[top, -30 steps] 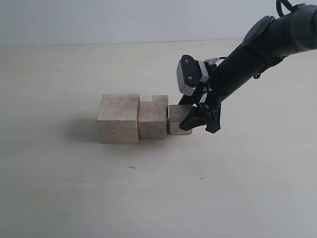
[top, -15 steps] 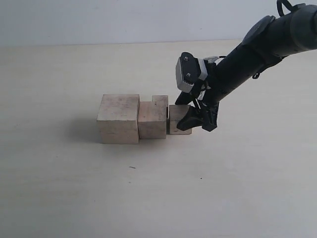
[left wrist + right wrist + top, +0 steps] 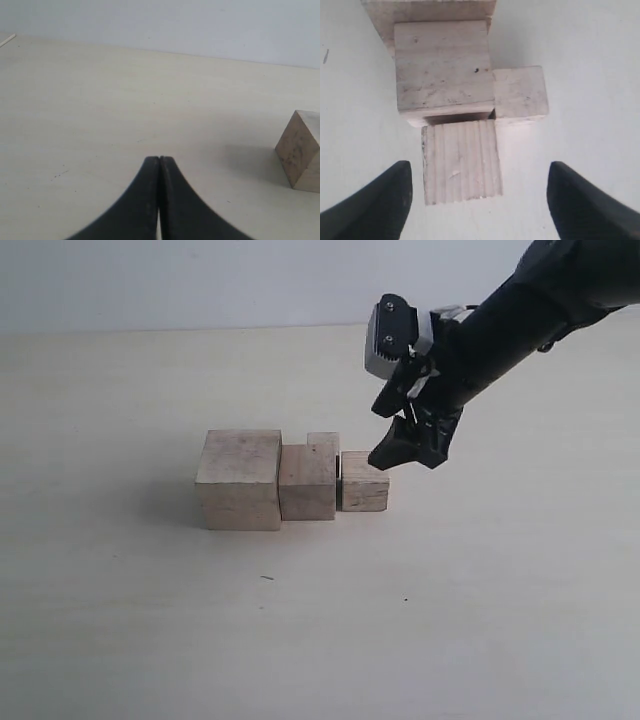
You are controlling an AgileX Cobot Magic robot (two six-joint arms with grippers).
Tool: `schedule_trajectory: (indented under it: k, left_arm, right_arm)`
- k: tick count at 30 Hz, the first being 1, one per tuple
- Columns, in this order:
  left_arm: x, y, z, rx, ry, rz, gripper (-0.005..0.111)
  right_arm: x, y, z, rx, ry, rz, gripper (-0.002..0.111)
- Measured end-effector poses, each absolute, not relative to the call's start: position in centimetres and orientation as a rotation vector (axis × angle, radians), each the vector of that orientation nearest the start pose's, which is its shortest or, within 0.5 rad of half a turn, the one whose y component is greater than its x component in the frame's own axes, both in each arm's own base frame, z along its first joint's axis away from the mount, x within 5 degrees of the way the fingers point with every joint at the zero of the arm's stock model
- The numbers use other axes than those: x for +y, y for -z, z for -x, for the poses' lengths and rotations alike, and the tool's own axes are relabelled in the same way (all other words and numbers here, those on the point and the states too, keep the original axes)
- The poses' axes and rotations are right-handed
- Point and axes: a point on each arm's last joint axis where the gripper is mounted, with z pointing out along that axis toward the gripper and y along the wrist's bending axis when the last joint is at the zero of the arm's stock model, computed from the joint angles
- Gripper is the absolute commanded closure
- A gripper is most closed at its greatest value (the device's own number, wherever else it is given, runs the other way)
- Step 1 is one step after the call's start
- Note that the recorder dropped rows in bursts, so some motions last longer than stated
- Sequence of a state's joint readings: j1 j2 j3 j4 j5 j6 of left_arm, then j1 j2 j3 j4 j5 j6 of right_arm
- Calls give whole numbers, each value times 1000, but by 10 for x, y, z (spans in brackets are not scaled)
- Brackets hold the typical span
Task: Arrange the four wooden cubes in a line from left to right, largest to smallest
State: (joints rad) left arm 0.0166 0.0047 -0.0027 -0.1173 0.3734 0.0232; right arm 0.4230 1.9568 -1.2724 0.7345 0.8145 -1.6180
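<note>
1. Wooden cubes: four on the table [image 3: 120, 620]. The right gripper [image 3: 405, 452] hovers just above the right-end cube [image 3: 364, 481], jaws wide and empty.
2. Beside it stand the middle cube [image 3: 307, 482] and the largest cube [image 3: 240, 480]. The fourth cube [image 3: 324, 439] sits behind the middle one.
3. The left gripper [image 3: 159, 165] is pressed closed, holding nothing.

Three cubes were set in a row on the table [image 3: 300, 640]. The largest cube [image 3: 240, 480] was placed at the left, the middle cube [image 3: 308, 482] touching its right side, and the right cube [image 3: 364, 483] just beside that. The fourth cube [image 3: 323, 441] was placed behind the middle cube, on the far side.
</note>
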Motion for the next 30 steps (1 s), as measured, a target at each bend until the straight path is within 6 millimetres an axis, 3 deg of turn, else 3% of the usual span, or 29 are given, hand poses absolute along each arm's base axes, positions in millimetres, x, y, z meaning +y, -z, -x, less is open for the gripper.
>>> schedule_trajectory:
  k: [4,7,20,30]
  left_arm:
    - [-3,-180,-53,1856,88,66,107]
    - [-3,-180,-53,1856,88,66,107]
    - [-3,-180,-53,1856,88,66,107]
    - [-3,-180,-53,1856,88,66,107]
  right_arm:
    - [192,-185,-333,1932,-441,1846,37]
    - [187,-182,-337,2003,-355,1815,37]
    - [186,-128,-352,2169,-288,1738,37]
    - [190,-118,-355,2199,-331,1656,37]
